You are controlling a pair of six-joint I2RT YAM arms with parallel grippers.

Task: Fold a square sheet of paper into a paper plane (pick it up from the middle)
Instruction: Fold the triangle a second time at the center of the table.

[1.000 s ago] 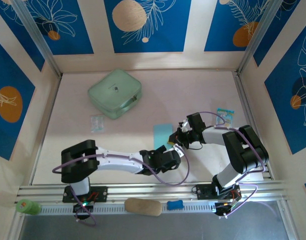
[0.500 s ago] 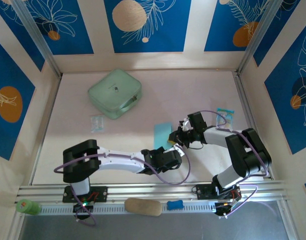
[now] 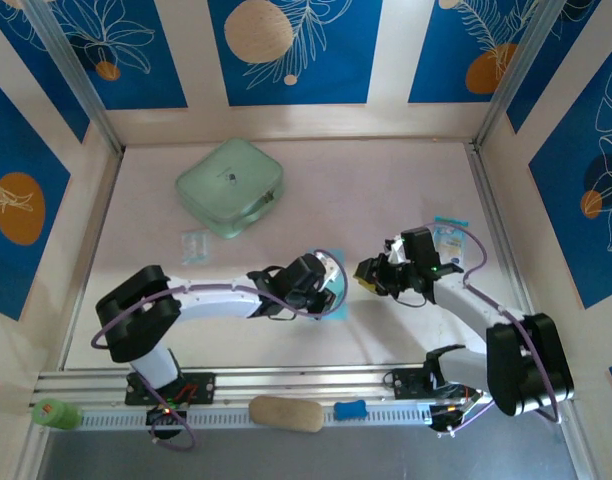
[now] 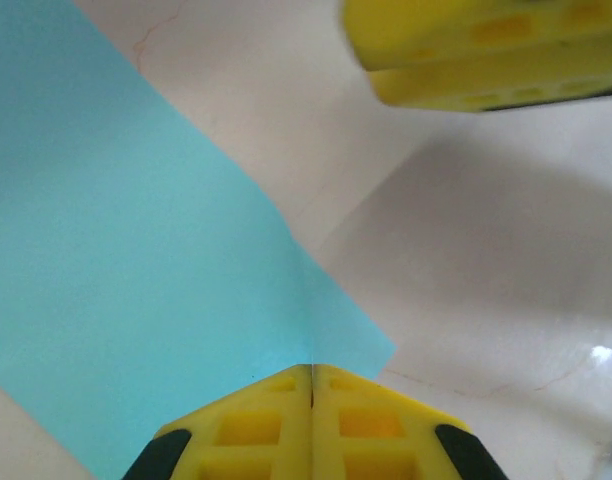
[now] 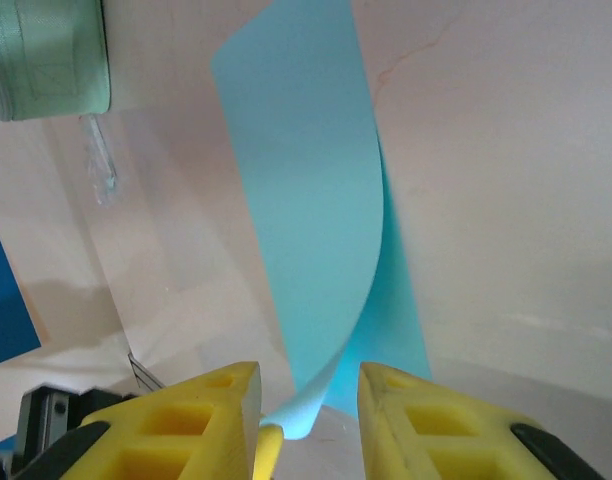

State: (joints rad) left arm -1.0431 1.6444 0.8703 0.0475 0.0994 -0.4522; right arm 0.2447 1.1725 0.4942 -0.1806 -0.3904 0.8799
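The square sheet of paper is light cyan and lies partly curled on the table; a sliver of it shows beside my left gripper. That gripper is shut on the sheet's near edge, fingers pressed together. In the right wrist view the sheet bows upward, its lower tip between my right gripper's yellow fingers, which stand apart without clamping it. My right gripper sits just right of the left one. The right fingers also appear at the top of the left wrist view. A paper plane is out of view.
A mint-green rounded case lies at the far left, a small clear packet near it, and a printed packet at the right. Walls enclose the table. A tan object and a blue one rest on the front rail.
My left gripper has shut on the sheet and moved away from the near edge with it. My right gripper has opened, and its arm has swung out to the right.
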